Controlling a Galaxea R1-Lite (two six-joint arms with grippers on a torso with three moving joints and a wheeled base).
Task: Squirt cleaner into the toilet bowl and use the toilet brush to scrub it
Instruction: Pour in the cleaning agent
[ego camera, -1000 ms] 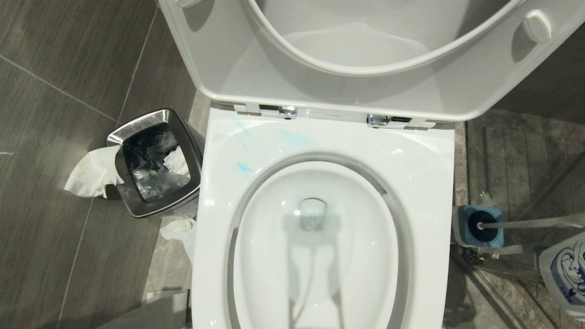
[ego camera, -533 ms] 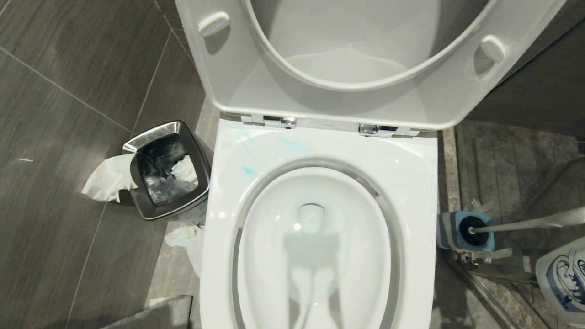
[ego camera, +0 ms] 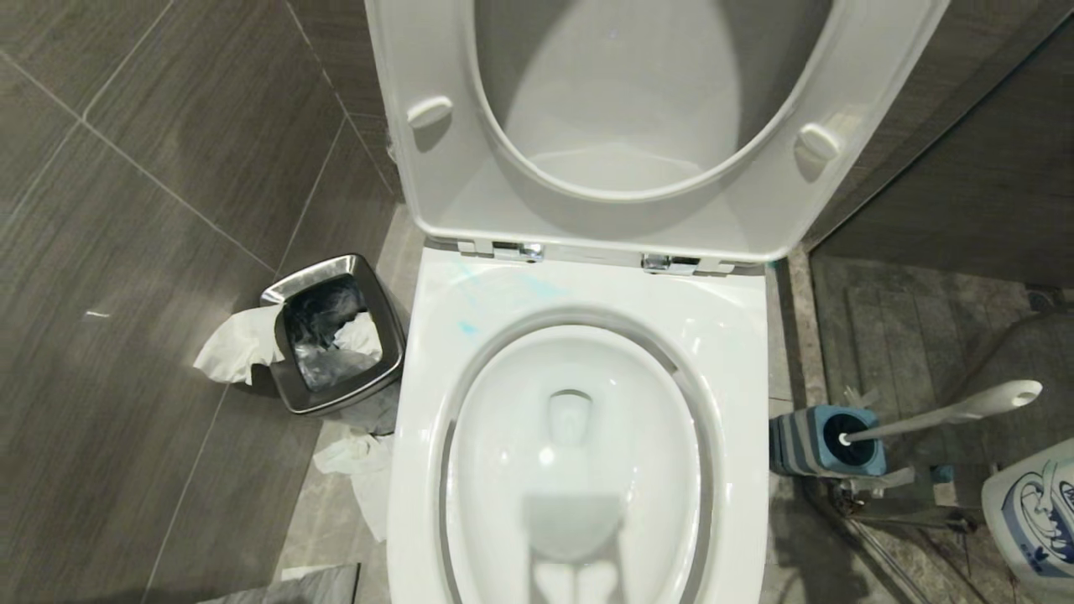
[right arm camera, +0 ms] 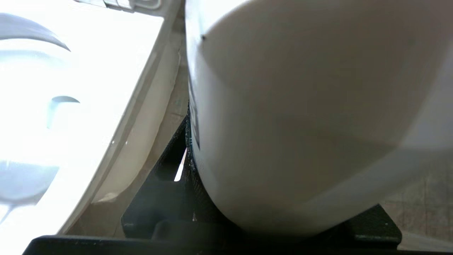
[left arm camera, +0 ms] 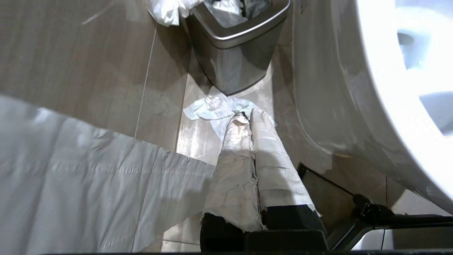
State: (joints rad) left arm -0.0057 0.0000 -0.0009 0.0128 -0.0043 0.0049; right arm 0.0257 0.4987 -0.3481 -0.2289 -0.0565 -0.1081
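I'm looking into a bathroom: a white toilet (ego camera: 579, 436) with seat and lid (ego camera: 638, 126) raised stands on grey floor tiles (ego camera: 151, 210). A steel bin (ego camera: 336, 344) stuffed with paper sits beside it, and a brush (ego camera: 940, 415) stands in its holder (ego camera: 818, 443) on the other side.

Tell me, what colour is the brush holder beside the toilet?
The holder is blue on top with grey-striped sides, clearest in the head view.

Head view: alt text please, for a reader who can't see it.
A white toilet bowl stands open, seat and lid raised, with faint blue cleaner smears on its rim. The toilet brush sits in its blue holder on the right; a steel bin with tissue stands left.
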